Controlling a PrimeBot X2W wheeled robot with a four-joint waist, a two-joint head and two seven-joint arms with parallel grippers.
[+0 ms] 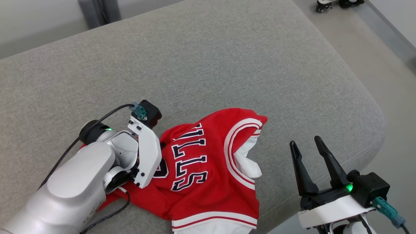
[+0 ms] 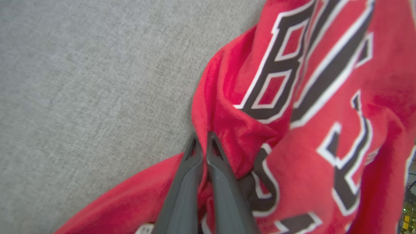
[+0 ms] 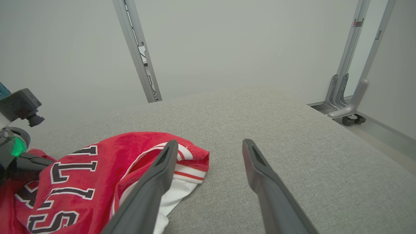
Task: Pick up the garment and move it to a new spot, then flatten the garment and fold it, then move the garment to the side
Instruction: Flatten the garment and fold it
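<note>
The garment is a red jersey with black-and-white letters and white trim, lying crumpled on a grey cushion near its front edge. In the left wrist view my left gripper is shut, pinching a raised fold at the left edge of the garment. From the head camera, my left wrist sits over the jersey's left part and hides the fingers. My right gripper hovers open to the right of the jersey, with nothing between its fingers. In the right wrist view the right gripper is beside the white-lined neckline of the garment.
The cushion's rounded right edge drops to a pale floor just beyond my right gripper. A wheeled base stands on the floor far right. Metal posts and a caster stand rise behind the cushion.
</note>
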